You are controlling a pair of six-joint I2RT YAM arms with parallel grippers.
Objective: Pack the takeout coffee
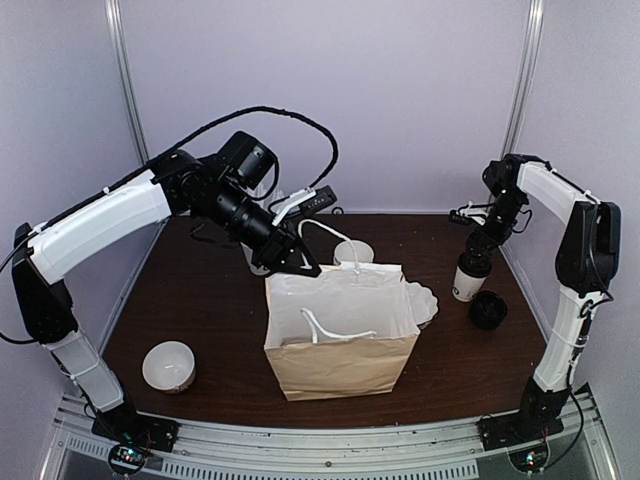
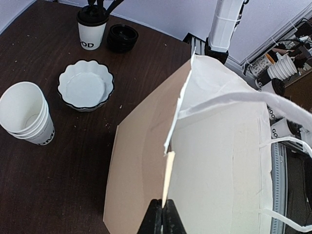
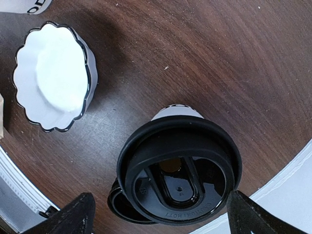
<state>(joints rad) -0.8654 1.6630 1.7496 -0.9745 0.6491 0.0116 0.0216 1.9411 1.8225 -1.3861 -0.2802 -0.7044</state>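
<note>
Black-lidded white paper takeout coffee cup, upright on the right side of the dark brown wooden table, just beside a loose stack of black plastic lids and near a white scalloped dish; right gripper spread wide astride its domed lid, holding nothing. Opposite, left gripper pinched shut on the rim of the brown paper bag, mouth open. Recommended handling: sink the fingers below the lid rim onto the paper wall, close squarely, lift upright clear of dish and lids.
</note>
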